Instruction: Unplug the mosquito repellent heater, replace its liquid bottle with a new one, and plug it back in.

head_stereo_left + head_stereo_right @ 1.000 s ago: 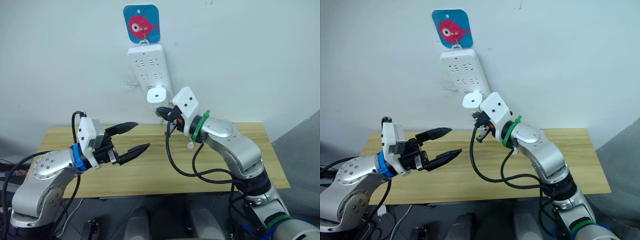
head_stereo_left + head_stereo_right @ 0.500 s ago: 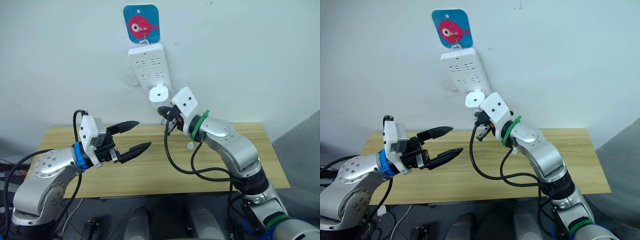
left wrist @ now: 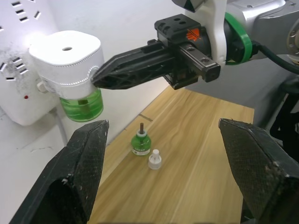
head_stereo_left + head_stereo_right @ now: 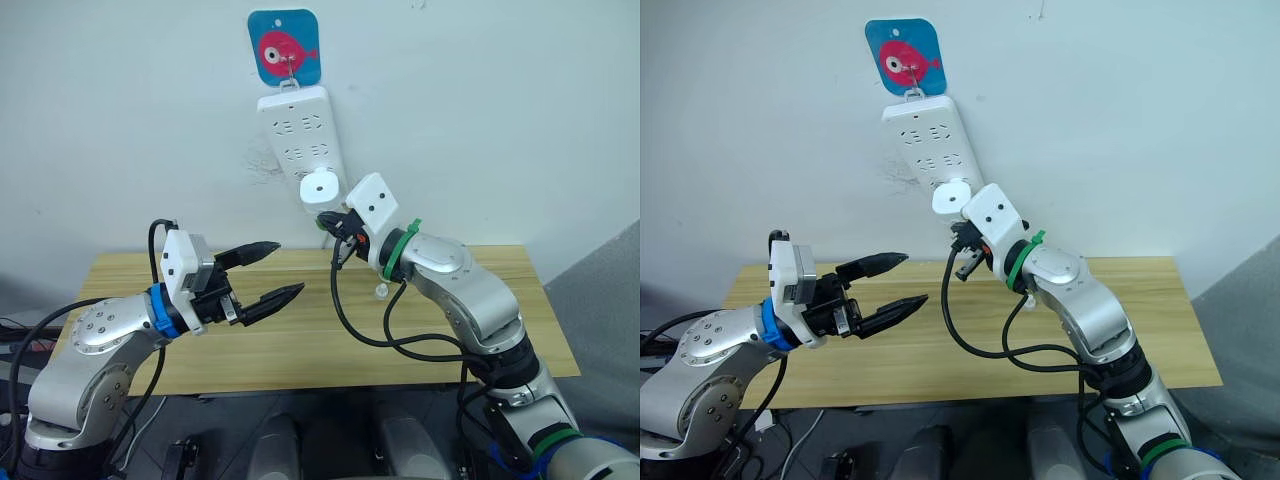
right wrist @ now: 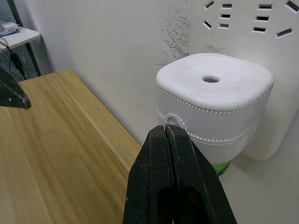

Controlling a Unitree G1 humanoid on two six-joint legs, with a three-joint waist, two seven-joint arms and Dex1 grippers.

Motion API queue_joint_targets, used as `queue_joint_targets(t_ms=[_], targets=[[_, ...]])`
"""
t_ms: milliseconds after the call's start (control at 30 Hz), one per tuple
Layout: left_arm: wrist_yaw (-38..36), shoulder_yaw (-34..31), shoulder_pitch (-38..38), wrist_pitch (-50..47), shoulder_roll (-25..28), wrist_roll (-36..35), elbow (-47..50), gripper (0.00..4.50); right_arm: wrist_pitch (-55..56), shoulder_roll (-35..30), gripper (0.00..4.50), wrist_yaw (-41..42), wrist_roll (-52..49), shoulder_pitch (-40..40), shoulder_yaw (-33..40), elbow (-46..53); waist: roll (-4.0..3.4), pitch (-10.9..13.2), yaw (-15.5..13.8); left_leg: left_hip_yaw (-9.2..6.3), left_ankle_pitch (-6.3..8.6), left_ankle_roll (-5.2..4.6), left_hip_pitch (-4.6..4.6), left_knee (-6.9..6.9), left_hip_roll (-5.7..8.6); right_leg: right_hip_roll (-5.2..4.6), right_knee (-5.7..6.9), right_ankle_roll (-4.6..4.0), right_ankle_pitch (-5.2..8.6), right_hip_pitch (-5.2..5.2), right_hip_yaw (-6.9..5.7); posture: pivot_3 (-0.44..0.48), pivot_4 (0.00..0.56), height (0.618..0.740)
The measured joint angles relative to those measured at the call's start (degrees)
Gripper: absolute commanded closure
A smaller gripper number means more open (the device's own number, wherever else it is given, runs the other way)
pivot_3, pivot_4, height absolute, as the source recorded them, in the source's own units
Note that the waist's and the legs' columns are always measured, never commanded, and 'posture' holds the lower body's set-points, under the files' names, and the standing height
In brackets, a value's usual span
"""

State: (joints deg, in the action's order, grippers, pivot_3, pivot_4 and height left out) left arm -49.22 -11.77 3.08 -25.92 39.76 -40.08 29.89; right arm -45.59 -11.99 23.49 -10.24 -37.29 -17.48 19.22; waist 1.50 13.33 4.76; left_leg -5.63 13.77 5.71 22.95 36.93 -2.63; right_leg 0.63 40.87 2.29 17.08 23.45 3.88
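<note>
The white mosquito repellent heater [image 4: 318, 187] sits against the lower end of the wall power strip [image 4: 300, 125], vent hole facing up. A green liquid bottle [image 3: 81, 103] hangs under it. My right gripper [image 5: 166, 133] is shut, and its joined fingertips touch the heater's ribbed side [image 3: 98, 77]. My left gripper [image 4: 288, 268] hovers open above the table's left half, apart from the heater, with nothing between its fingers [image 3: 70, 186]. Another small green bottle with a wick [image 3: 140, 142] stands on the table by the wall, a white cap [image 3: 154, 160] next to it.
The wooden table [image 4: 300, 335] stands against the white wall. A blue sign with a pink fish [image 4: 284, 46] hangs above the strip. Black cables [image 4: 360, 330] loop from my right arm over the table's middle.
The right gripper and the heater have barely moved. The left gripper has barely moved.
</note>
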Motion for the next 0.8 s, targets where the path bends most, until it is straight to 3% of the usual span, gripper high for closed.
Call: queue_joint_targets(t_ms=[300, 667, 767, 800], targets=[[0.7, 0.1, 0.0, -0.1, 0.0, -0.3, 0.1, 0.5, -1.2, -0.1, 4.47, 1.6, -2.8, -0.3, 2.3, 0.1, 0.0, 0.0, -0.1, -0.01, 0.0, 0.0, 0.01, 0.0, 0.0, 0.0, -0.01, 0.0, 0.0, -0.01, 0.0, -0.061, 0.166, 0.725], [1.0, -1.5, -2.3, -0.5, 1.1, 0.2, -0.4, 0.5, -2.0, -10.6, 4.47, 10.8, -9.0, 4.8, 2.8, 12.3, 0.0, 0.0, 0.0, 0.0, 0.01, -0.01, 0.0, -0.07, 0.0, 0.0, -0.07, -0.01, 0.01, 0.0, -0.02, -0.058, 0.146, 0.725], [0.0, -2.3, -3.9, 1.2, 3.1, 3.4, -3.6, 0.0, 0.2, -16.3, 3.9, 12.0, -8.0, 7.8, 3.4, 13.2, 0.05, 0.0, 0.0, 0.0, 0.01, -0.01, 0.0, -0.06, 0.01, 0.0, -0.08, -0.01, 0.01, 0.0, -0.03, -0.058, 0.141, 0.725], [-2.0, -2.6, -4.9, 2.7, 4.7, 4.7, -5.4, 0.0, 1.6, -18.6, 3.51, 12.8, -7.5, 9.7, 4.5, 13.3, 0.05, 0.0, -0.1, 0.01, 0.01, -0.01, 0.01, -0.07, 0.01, 0.0, -0.11, -0.01, 0.02, 0.0, -0.03, -0.057, 0.136, 0.725]])
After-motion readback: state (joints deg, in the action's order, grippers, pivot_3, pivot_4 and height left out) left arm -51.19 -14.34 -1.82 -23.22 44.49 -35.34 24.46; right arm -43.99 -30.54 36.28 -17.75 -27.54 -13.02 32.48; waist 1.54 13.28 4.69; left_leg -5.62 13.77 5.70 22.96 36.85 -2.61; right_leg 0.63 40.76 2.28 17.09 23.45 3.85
